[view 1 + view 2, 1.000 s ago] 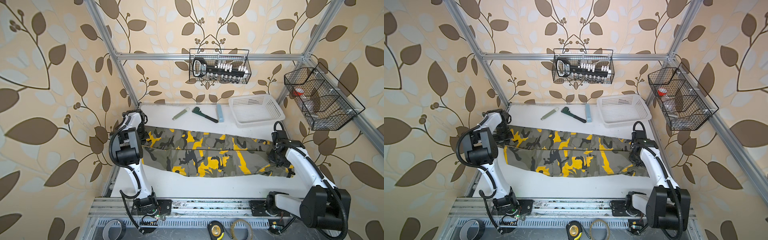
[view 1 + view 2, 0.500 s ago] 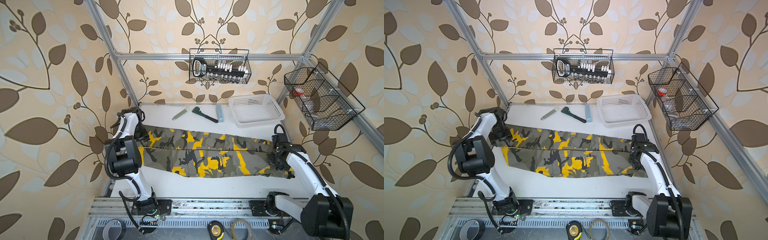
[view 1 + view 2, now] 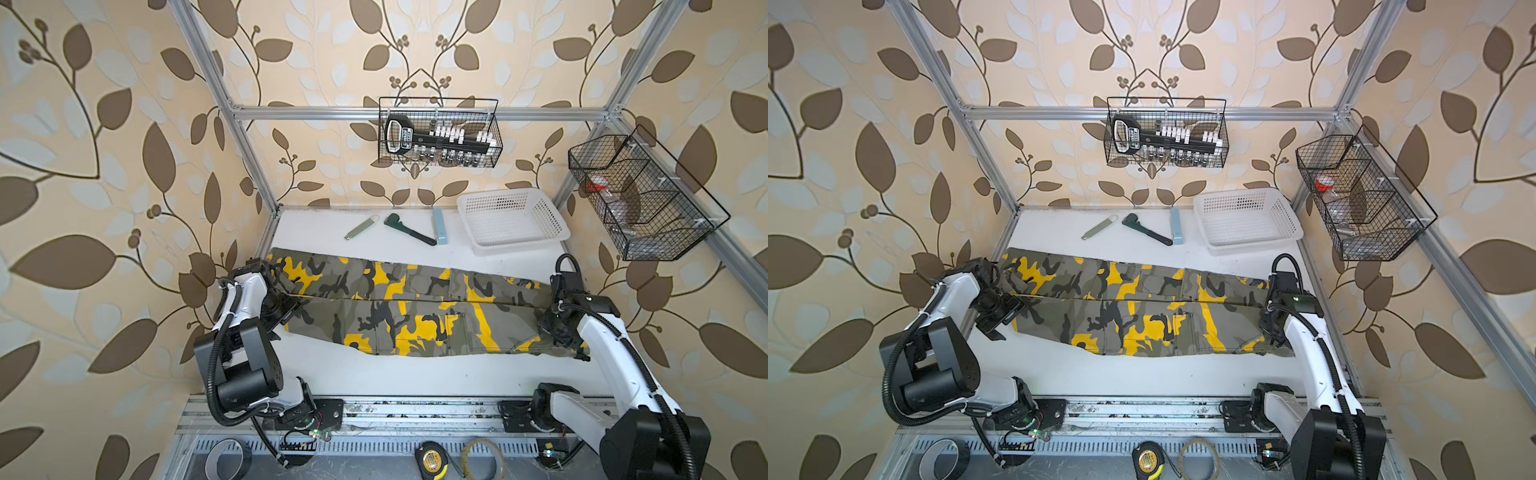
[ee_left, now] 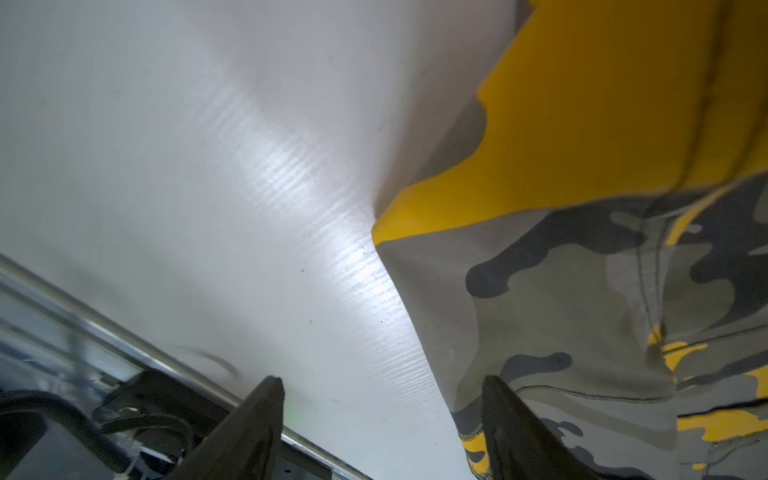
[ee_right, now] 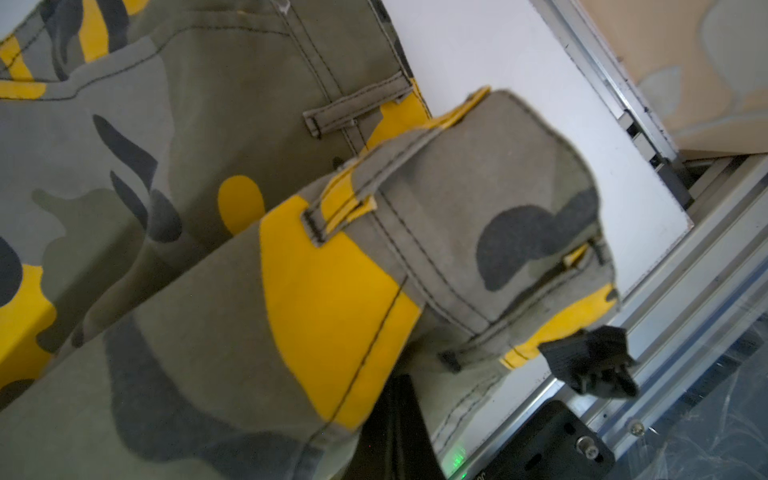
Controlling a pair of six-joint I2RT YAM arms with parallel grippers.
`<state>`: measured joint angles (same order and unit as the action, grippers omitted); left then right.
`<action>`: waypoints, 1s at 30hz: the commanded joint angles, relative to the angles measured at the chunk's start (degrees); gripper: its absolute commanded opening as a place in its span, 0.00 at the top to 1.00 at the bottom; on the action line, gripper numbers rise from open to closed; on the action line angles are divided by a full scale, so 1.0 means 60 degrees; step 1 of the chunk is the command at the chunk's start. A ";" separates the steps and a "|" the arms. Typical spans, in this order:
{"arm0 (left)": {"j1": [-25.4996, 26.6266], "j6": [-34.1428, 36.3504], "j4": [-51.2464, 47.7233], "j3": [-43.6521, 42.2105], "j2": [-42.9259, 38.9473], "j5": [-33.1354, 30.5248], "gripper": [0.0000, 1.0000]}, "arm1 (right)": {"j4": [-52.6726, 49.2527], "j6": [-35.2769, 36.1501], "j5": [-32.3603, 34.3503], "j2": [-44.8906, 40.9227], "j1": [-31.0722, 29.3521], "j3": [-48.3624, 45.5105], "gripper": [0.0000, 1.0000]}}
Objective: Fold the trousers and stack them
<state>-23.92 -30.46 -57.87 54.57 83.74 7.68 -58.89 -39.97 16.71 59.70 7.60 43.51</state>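
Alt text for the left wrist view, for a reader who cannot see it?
The left hand is open, its two dark fingertips apart above the white table, holding nothing. The camouflage trousers, olive-grey with black and yellow patches, lie by one fingertip.

Right tool (image 5: 494, 374) visible, at the trousers (image 5: 187, 257)

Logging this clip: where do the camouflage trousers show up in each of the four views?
Top view: trousers lie across the middle, from arm to arm.
Top view: trousers again across the middle.
Left wrist: trousers close up, one end's edge.
Right wrist: trousers fill most of the picture, belt loops showing.
Shared landmark: white table bordering the cloth.
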 commanded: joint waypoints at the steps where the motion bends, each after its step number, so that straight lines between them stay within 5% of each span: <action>1: 0.0027 -0.0489 0.1204 -0.0353 0.0563 0.0984 0.25 | -0.0169 -0.0458 -0.0002 -0.0170 -0.0109 -0.0256 1.00; 9: 0.0032 -0.0239 0.1941 -0.0614 0.1522 0.0919 0.43 | -0.0312 -0.0485 0.0054 -0.0316 -0.0040 -0.0152 1.00; 16: 0.0028 0.0145 0.0873 0.0463 0.1241 0.0551 0.98 | -0.1034 -0.0169 0.0226 -0.0517 0.0331 0.0847 1.00; 30: 0.0032 0.1237 -0.3247 0.3343 -0.1037 -0.1455 1.00 | -0.4086 -0.0839 -0.1128 -0.1295 0.0566 0.2063 1.00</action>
<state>-23.57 -25.17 -70.85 72.60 79.40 5.72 -75.13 -42.48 11.18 52.69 10.66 54.50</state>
